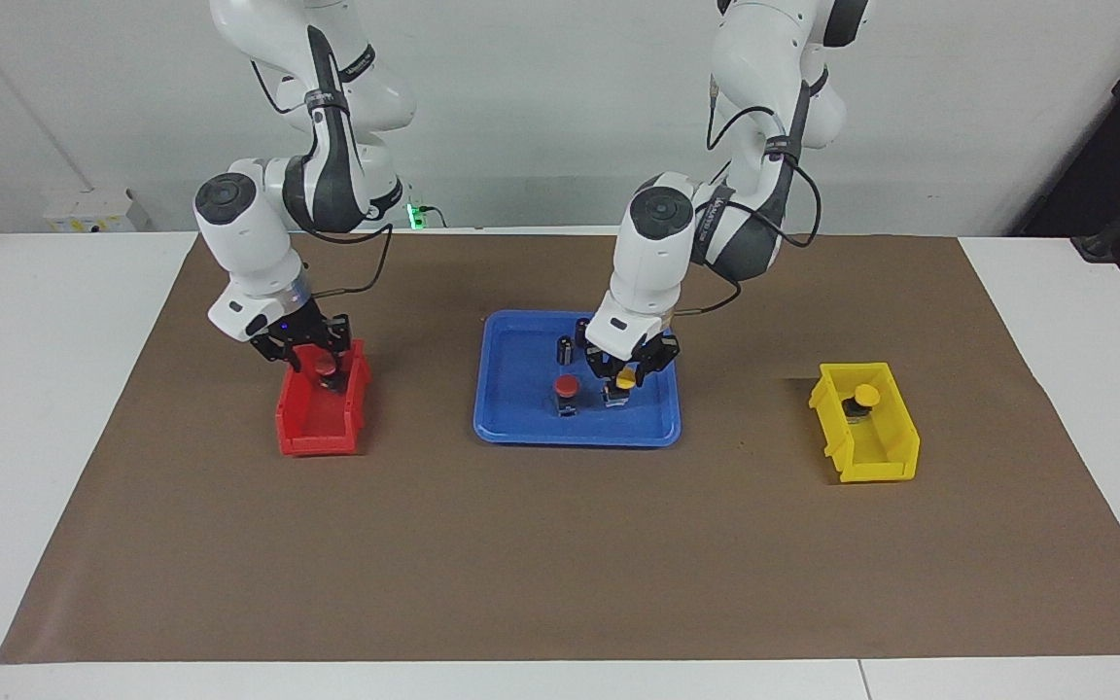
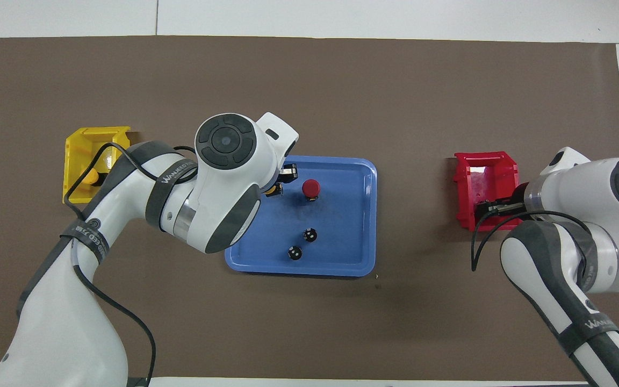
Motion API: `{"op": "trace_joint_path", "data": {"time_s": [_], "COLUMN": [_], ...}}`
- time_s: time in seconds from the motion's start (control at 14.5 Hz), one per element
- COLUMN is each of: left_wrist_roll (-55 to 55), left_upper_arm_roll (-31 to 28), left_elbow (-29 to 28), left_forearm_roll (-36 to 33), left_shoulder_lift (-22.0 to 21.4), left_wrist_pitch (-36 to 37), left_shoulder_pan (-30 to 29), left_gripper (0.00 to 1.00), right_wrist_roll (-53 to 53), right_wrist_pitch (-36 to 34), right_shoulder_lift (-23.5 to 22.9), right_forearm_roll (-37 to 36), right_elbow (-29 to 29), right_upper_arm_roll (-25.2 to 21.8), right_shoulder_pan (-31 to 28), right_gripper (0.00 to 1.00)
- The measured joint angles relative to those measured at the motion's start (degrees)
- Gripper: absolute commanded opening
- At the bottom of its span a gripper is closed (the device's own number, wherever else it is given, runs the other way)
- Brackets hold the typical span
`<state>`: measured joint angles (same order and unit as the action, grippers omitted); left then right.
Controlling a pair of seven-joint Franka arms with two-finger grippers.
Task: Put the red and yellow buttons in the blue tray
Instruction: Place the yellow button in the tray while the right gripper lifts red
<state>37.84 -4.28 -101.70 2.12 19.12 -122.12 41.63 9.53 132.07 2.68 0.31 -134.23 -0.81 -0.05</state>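
Left pincer [image 1: 625, 381] is down in the blue tray [image 1: 521, 425], closed on a yellow button [image 1: 624, 380]. The button's base looks at or just off the tray floor, beside the red button [image 1: 566, 387] already standing there. So this is the drop-off step for the first yellow one. Next move: let go, then lift straight up so the fingers don't tip it or knock its red neighbour.

Right pincer [image 1: 323, 367] is over the red bin [image 1: 299, 428] with the second red button [image 1: 326, 368] between its fingers; whether it is gripped yet or has cleared the bin floor I can't tell. It has to be carried to the tray next.

Last yellow button [image 1: 864, 396] sits in the yellow bin [image 1: 881, 457] at the left arm's end of the table [image 1: 560, 544].

Watch-outs: two dark capless cylinders [image 1: 572, 340] stand in the tray nearer to the robots than the buttons, just beside the left wrist. Both arms will be heading for the same tray, so take turns.
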Motion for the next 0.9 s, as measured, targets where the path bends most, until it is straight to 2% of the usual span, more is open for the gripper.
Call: {"op": "trace_joint_path", "data": {"time_s": [0.07, 0.21, 0.62, 0.76, 0.9], "left_wrist_roll": [0.12, 0.16, 0.19, 0.23, 0.23], "left_upper_arm_roll": [0.0, -0.1, -0.15, -0.18, -0.22], "left_elbow": [0.0, -0.12, -0.33, -0.33, -0.29], "left_forearm_roll": [0.0, 0.0, 0.0, 0.0, 0.0], "left_shoulder_lift": [0.46, 0.88, 0.93, 0.92, 0.75], "left_wrist_pitch": [-0.23, -0.39, -0.83, -0.83, -0.7], "left_shoulder_pan": [0.12, 0.11, 0.11, 0.11, 0.11], "left_gripper": [0.09, 0.27, 0.62, 0.73, 0.84], "right_wrist_roll": [0.03, 0.04, 0.03, 0.03, 0.03], "right_wrist_pitch": [0.54, 2.05, 4.07, 3.95, -0.43], "right_shoulder_lift": [0.03, 0.09, 0.08, 0.07, -0.15], "right_forearm_roll": [0.01, 0.02, 0.08, 0.09, 0.1], "right_elbow": [-0.24, -1.17, -2.32, -1.85, 1.65], "right_upper_arm_roll": [0.01, 0.12, 0.41, 0.48, 0.55], "right_shoulder_pan": [-0.05, -0.05, 0.25, 0.63, 2.05], "right_gripper": [0.65, 0.61, 0.28, 0.28, 0.28]}}
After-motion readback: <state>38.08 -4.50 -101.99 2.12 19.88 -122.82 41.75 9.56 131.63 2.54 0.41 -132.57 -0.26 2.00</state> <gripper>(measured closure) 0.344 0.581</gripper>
